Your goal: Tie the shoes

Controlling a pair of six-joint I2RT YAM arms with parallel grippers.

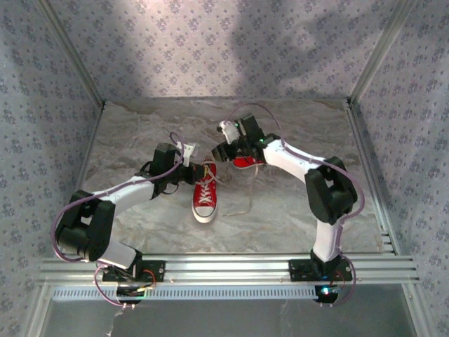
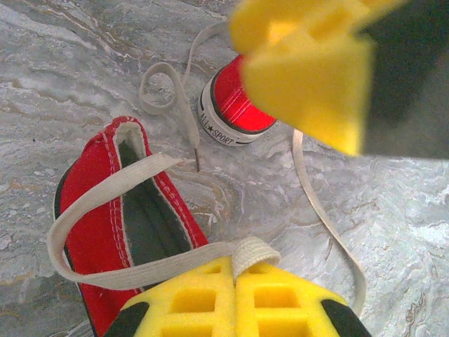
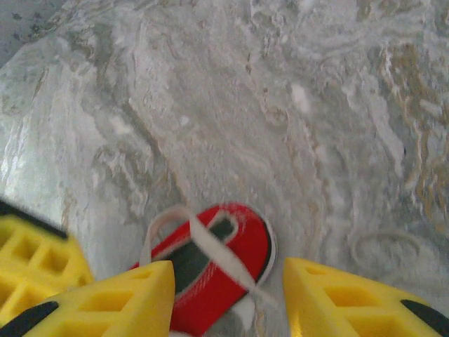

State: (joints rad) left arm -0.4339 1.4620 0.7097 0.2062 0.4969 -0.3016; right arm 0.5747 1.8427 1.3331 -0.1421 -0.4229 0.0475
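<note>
One red shoe [image 1: 203, 193] lies mid-table, white toe cap toward the arm bases. The other shoe [image 1: 245, 161] lies behind it, partly under the right arm. My left gripper [image 1: 188, 163] hovers at the near shoe's heel. In the left wrist view my left gripper [image 2: 236, 270] is shut on a white lace [image 2: 256, 251] that loops over the shoe's opening [image 2: 144, 225]. The second shoe's heel [image 2: 235, 105] sits beyond. My right gripper [image 3: 228, 295] is open above a red shoe's heel end [image 3: 231, 253]. A blurred lace loop [image 3: 203, 242] crosses that shoe, and nothing is pinched between the fingers.
A loose lace [image 1: 249, 200] trails over the marbled tabletop right of the near shoe, seen also as a lace strand [image 2: 323, 217] from the left wrist. The right gripper's yellow finger [image 2: 309, 70] hangs close above. Aluminium rails [image 1: 372, 182] border the table.
</note>
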